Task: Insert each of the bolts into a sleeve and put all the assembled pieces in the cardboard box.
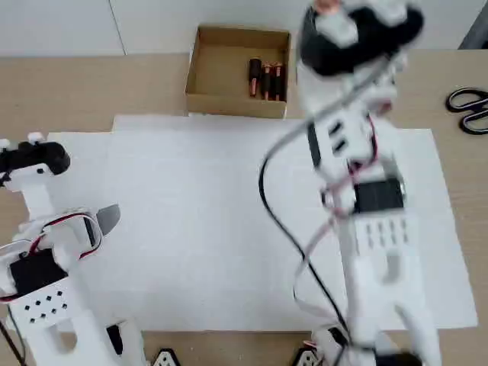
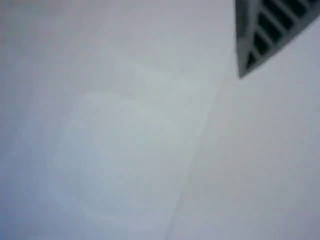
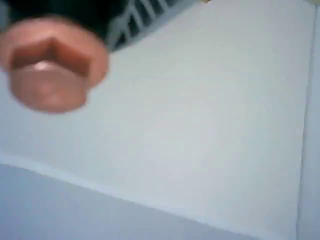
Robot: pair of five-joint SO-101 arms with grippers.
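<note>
Copper-coloured hex-headed bolt [image 3: 50, 65], clamped in the right hand [image 1: 329, 14], raised above the far side of the surface [image 1: 76, 84], just right of the cardboard box [image 1: 200, 72]; dark mass behind the head probably a sleeve, though too blurred to confirm. Three assembled pieces [image 1: 267, 79] already inside the box, side by side near its right wall. Step in hand, by judgement: delivery of a further piece to the box. Next move: a short carry leftward until above the open box, a descent clear of the right rim and of the pieces lying there, then release. Low at the near left, the left hand [image 1: 108, 218], over the white sheet [image 1: 198, 229] and well apart from the box; cannot tell whether wide or narrow. At the far right, scissors [image 1: 467, 109] on the bare surface, out of the likely path. Trailing from the right arm across the sheet, a black cable [image 1: 268, 200]: a possible snag during the swing.
</note>
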